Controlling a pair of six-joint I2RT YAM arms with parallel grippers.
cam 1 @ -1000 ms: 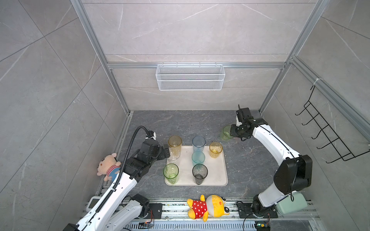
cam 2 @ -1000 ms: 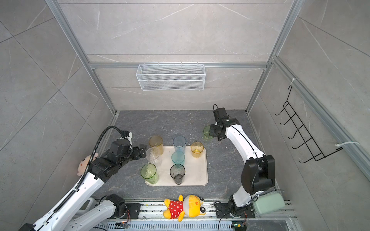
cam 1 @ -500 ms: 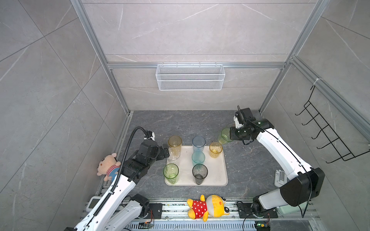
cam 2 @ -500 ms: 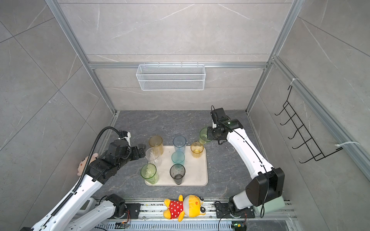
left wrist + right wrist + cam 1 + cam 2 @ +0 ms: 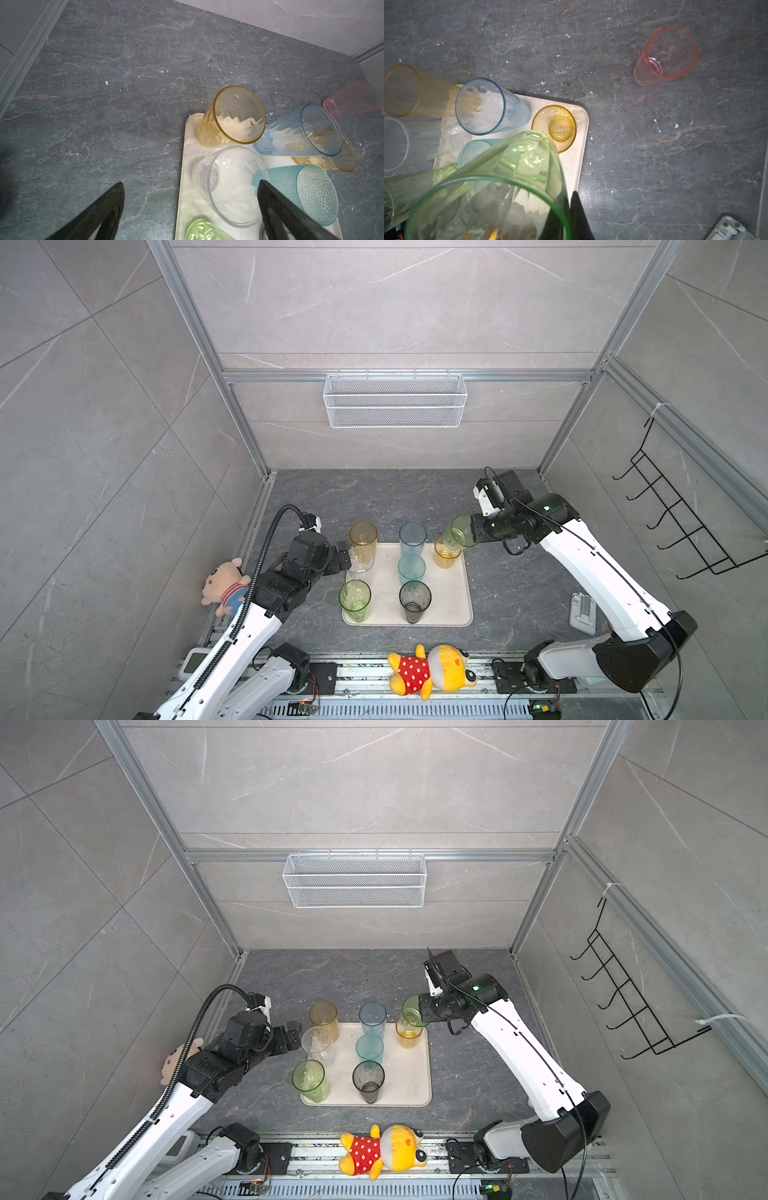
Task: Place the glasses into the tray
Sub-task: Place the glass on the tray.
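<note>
Risk, tray (image 5: 453, 597): I count seven glasses upright on it, crowded toward its left and far sides. A careless set-down could topple one into the next. The free room lies along its right side, toward the near edge.
Risk, right tool (image 5: 471, 531): it is clamped on the rim of the green glass (image 5: 457, 533), apparently with one finger inside and one outside. The glass hangs tilted. I judge a rim pinch on smooth plastic a thin hold, so a sharp move may swing or drop it.
Risk, yellow glass (image 5: 446, 558): it stands at the tray's far right corner, under the green glass in both top views. Lowering here would strike it or nest into it.
Risk, clear glass (image 5: 359, 562): it stands at the tray's left edge. A stray nudge from the left tool (image 5: 191, 185) could tip it off.
Position, left tool: jaws wide apart and empty, with the clear glass just ahead. I cannot tell whether they touch.
Position, green glass: held clear of the table (image 5: 374, 497), mouth toward the right tool.
Position, pink glass (image 5: 666, 54): upright on the table, well apart from the tray and both tools, not yet placed.
</note>
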